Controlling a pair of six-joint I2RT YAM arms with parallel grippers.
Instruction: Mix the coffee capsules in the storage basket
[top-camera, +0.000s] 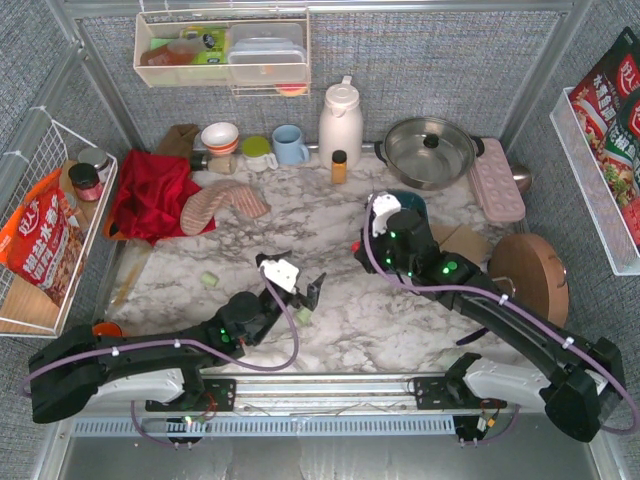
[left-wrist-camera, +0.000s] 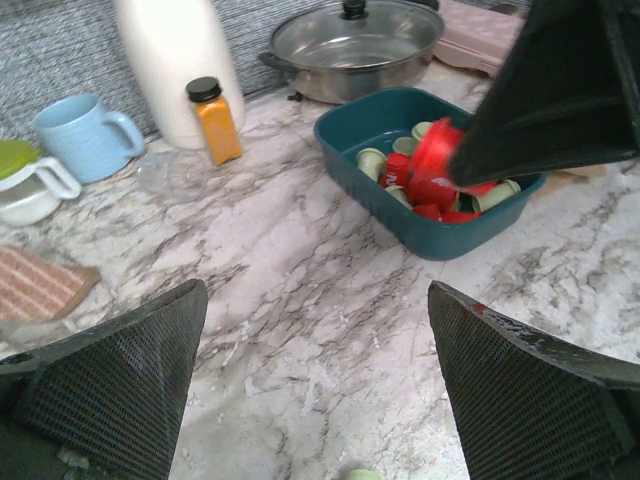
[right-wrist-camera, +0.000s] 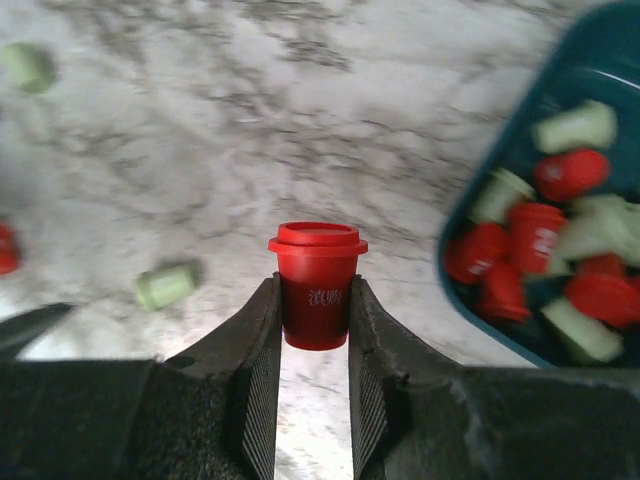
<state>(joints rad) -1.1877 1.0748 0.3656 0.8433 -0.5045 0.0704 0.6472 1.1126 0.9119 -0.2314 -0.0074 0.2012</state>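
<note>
Red capsule (right-wrist-camera: 316, 290) stands upright at frame centre, pinched in the right gripper's (right-wrist-camera: 313, 315) narrowed jaws. The left wrist view shows the left gripper (left-wrist-camera: 315, 310) gaping empty (storage basket (left-wrist-camera: 392, 208) upper right, holding mixed coffee capsules (left-wrist-camera: 372, 160)).

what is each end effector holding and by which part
The right end effector grips an upright red coffee capsule by its body, below the rim. The left end effector is open, holding nothing.
</note>
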